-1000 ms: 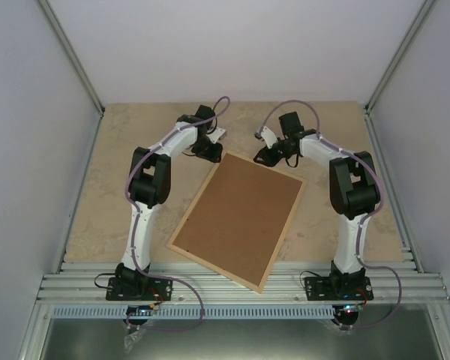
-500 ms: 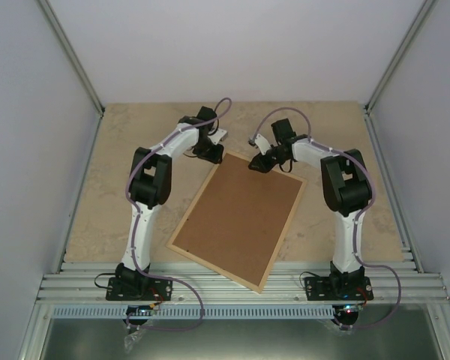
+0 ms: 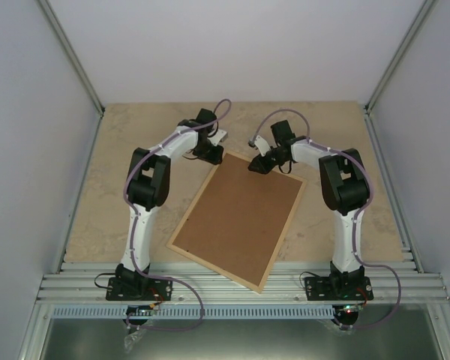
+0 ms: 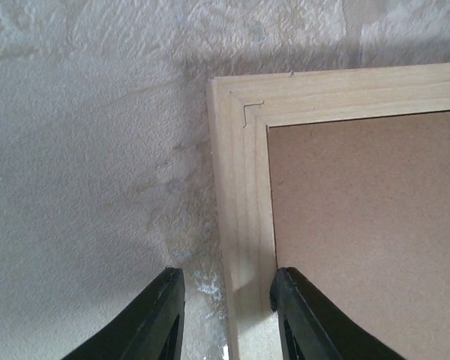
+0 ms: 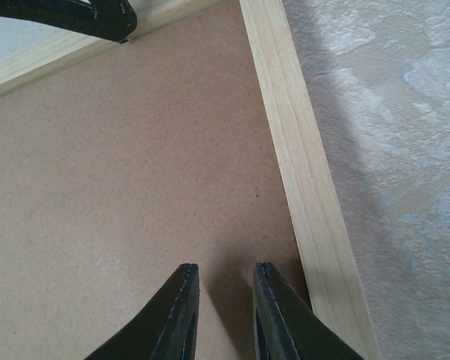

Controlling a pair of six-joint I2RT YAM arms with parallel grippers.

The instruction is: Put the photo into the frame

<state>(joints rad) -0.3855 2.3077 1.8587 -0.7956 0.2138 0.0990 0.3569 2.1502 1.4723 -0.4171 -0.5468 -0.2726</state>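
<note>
- Currently the frame (image 3: 198, 199) lies flat on the worktop (image 3: 112, 195), back side up, with the brown backing panel (image 3: 240, 217) set inside its pale wooden slats.
- It sits askew. One corner points towards the middle of the worktop's far edge, and the opposite near corner reaches past the near edge, over the metal rails (image 3: 82, 281).
- At the frame's far-left corner is the left gripper (image 3: 208, 154), low over the long slat just beside that corner.
- Its wrist view shows the jaws partly apart and straddling that slat.
- One of its fingers (image 4: 161, 319) is over bare worktop, clear of the slat's outer edge, and the other is at the inner edge, over the backing panel.
- The jaws are not clamped on the wood, and nothing is held.
- Over the far short side, nearer the far-left corner than the far-right one, is the right gripper (image 3: 258, 165).
- Its wrist view shows its two fingertips only a narrow gap apart, with nothing between them.
- They are over the backing panel, just inside the short slat and not on it.
- Whether those tips touch the panel cannot be told; a dark shadow lies right beneath them.
- One black finger of the left gripper shows at the top left of that same view, against the long slat.
</note>
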